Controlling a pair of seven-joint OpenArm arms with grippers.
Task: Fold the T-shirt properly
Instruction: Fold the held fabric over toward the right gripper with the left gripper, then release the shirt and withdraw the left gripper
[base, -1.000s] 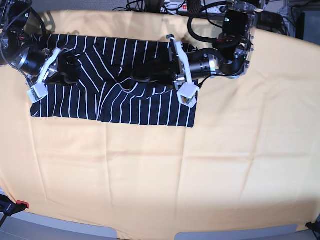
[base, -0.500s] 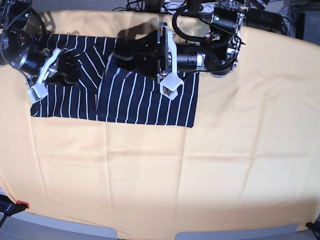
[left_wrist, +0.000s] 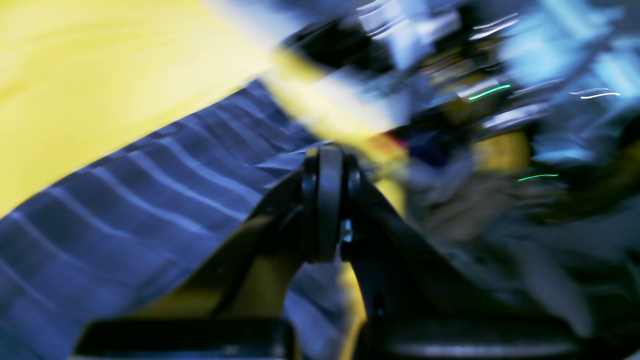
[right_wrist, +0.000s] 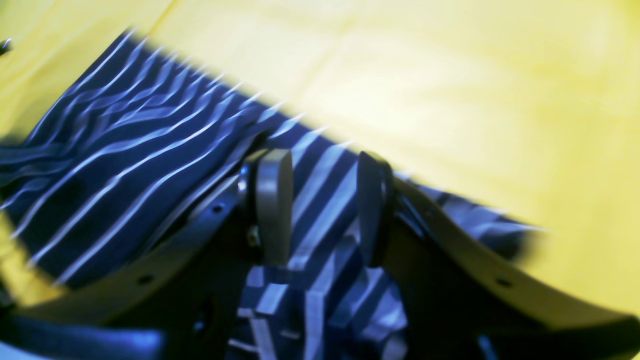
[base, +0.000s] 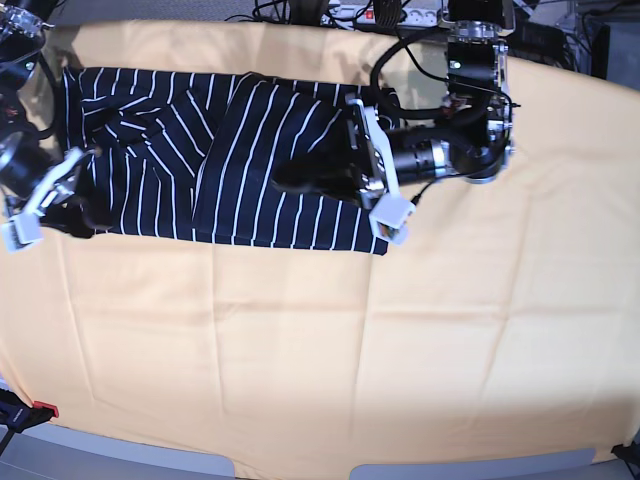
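Between right gripper (right_wrist: 322, 207) fingers, apart: T-shirt (base: 170, 150) edge, seemingly unclamped. Left gripper (left_wrist: 327, 200) fingers together. Advice: grip hem squarely.

Black arms (base: 440, 155) with black-tipped pincers and black cables (base: 395, 50).

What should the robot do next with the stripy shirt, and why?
Probably the right gripper should back away, toward the bare table cloth. Its jaws stand apart over the T-shirt, gripping nothing, and the left gripper is shut with no cloth between its jaws, so that fold looks laid down.
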